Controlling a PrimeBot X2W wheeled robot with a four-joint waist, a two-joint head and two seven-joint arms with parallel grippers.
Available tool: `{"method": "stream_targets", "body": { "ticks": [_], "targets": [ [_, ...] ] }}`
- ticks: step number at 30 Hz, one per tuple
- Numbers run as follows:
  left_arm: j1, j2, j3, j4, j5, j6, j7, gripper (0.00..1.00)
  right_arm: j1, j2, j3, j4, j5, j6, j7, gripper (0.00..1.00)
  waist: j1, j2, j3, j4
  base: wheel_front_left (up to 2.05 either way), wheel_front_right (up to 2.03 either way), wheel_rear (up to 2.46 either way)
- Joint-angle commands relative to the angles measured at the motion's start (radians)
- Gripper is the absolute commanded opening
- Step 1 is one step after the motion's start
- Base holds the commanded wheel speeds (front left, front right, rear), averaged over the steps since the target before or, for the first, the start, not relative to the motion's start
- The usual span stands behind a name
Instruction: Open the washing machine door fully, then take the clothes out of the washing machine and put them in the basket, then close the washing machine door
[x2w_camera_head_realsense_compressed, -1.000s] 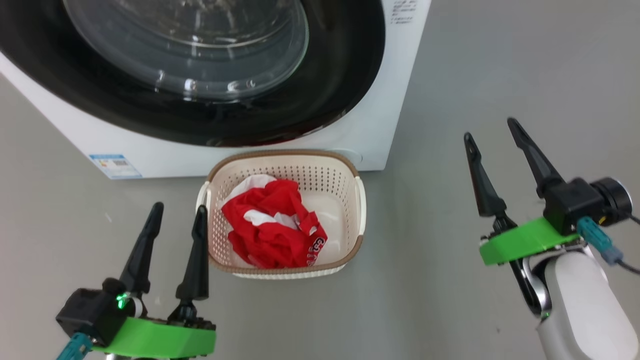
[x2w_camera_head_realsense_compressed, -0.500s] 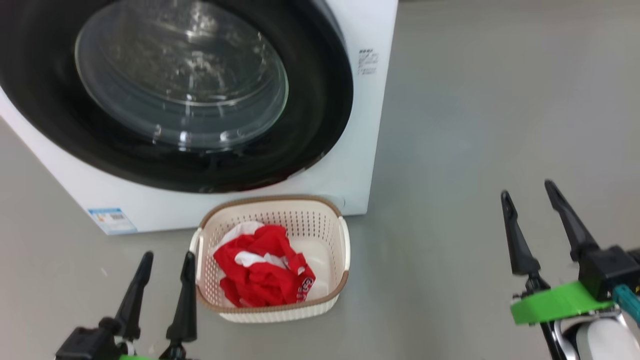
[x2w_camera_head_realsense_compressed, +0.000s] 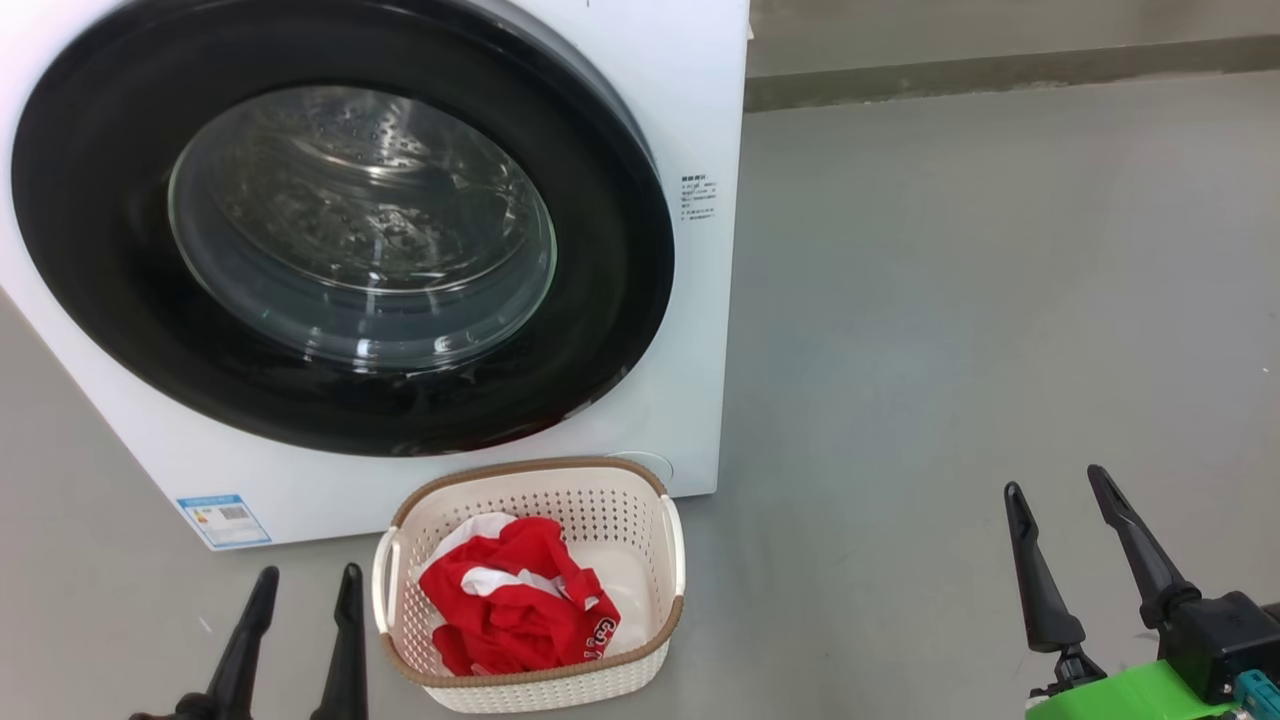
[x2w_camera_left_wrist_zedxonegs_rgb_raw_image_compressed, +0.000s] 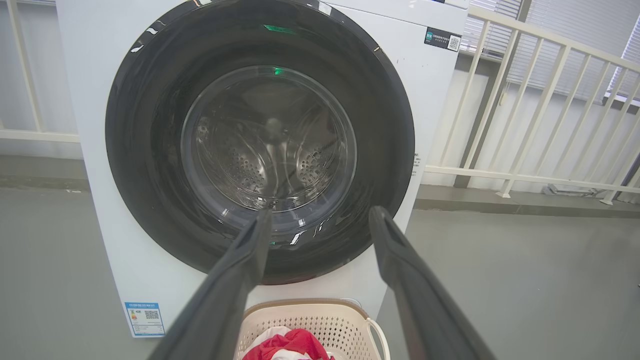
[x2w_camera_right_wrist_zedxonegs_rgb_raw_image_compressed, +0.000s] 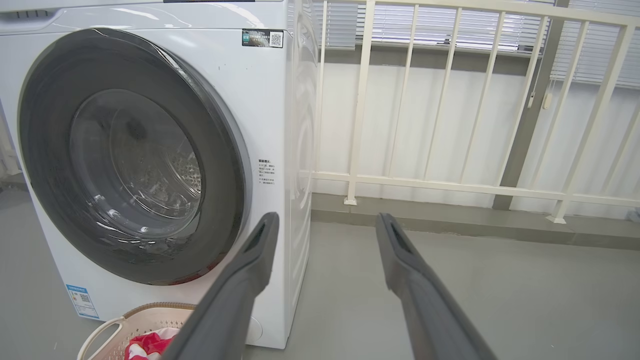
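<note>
A: Head view first. What do we enter?
B: Item one: washing machine (x2w_camera_head_realsense_compressed: 705, 120), white, taking up ten o'clock. Item two: washing machine door (x2w_camera_head_realsense_compressed: 610, 300), black rim, glass window (x2w_camera_head_realsense_compressed: 360, 220) in the middle. We take it for shut flush, though the seam is hard to judge from this angle.
A: And at six o'clock?
B: Basket (x2w_camera_head_realsense_compressed: 530, 478), on the floor (x2w_camera_head_realsense_compressed: 950, 300) just before the machine's lower edge. The clothes (x2w_camera_head_realsense_compressed: 505, 615), red with white parts, lie bunched inside it. Blue label (x2w_camera_head_realsense_compressed: 225, 520) at eight o'clock.
A: The claws?
B: Left gripper (x2w_camera_head_realsense_compressed: 309, 570) at seven o'clock, just beside the basket's left wall, fingers well spread, holding nothing. Right gripper (x2w_camera_head_realsense_compressed: 1053, 478) at four o'clock, well apart from the basket, likewise wide and empty.
A: Left wrist view.
B: We log its two fingers rising from six o'clock, wide apart, nothing between them. Door at twelve o'clock, steel drum (x2w_camera_left_wrist_zedxonegs_rgb_raw_image_compressed: 270, 150) showing through the glass. Basket at six o'clock, between the finger bases, red cloth in it.
A: Right wrist view.
B: Fingers wide here too, empty. Machine and closed door at nine o'clock; basket corner with a scrap of red at seven o'clock; white railing (x2w_camera_right_wrist_zedxonegs_rgb_raw_image_compressed: 360, 100) from one to three o'clock; grey floor at four.
</note>
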Motion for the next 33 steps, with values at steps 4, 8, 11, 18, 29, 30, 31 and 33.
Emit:
{"method": "stream_targets", "body": {
  "ticks": [4,8,11,18,29,30,31,33],
  "targets": [
    [-0.004,0.009,0.036,-0.03,0.012,-0.003,-0.009,1.0,-0.008,-0.009,0.02,-0.031,0.0,-0.004,0.001,1.0,0.0,0.0,-0.01,-0.001,0.0,0.0,0.0],
    [0.004,0.009,0.038,-0.035,0.016,-0.004,-0.009,1.0,0.002,-0.011,0.041,-0.021,0.012,-0.004,0.001,1.0,0.0,0.0,-0.013,0.0,0.0,0.0,0.0],
    [0.008,0.009,0.033,-0.026,0.009,-0.005,-0.009,1.0,0.003,-0.015,0.054,-0.013,0.021,-0.004,0.001,1.0,0.0,0.0,-0.012,0.002,0.0,0.0,0.0],
    [0.03,-0.012,-0.008,0.063,-0.009,0.0,0.011,0.0,0.035,0.013,0.037,0.072,0.031,0.0,0.003,0.0,0.0,0.0,-0.011,0.003,0.0,0.0,0.0],
    [0.012,-0.01,-0.003,0.074,-0.128,-0.001,0.043,0.0,0.016,0.008,0.036,0.084,0.166,0.0,0.033,0.0,0.0001,0.0,-0.006,0.008,0.0,0.0,0.0],
    [0.01,-0.01,-0.002,0.075,-0.139,-0.001,0.046,0.0,0.014,0.007,0.036,0.085,0.178,0.0,0.035,0.0,0.0001,0.0,-0.005,0.009,0.0,0.0,0.0],
    [0.008,-0.01,-0.002,0.076,-0.15,-0.001,0.049,0.0,0.012,0.007,0.036,0.086,0.19,0.0,0.038,0.0,0.0001,0.0,-0.005,0.009,0.0,0.0,0.0],
    [0.005,-0.009,-0.001,0.078,-0.171,-0.001,0.054,0.0,0.008,0.006,0.036,0.088,0.214,0.0,0.043,0.0,0.0001,0.0,-0.004,0.01,0.0,0.0,0.0]
  ]
}}
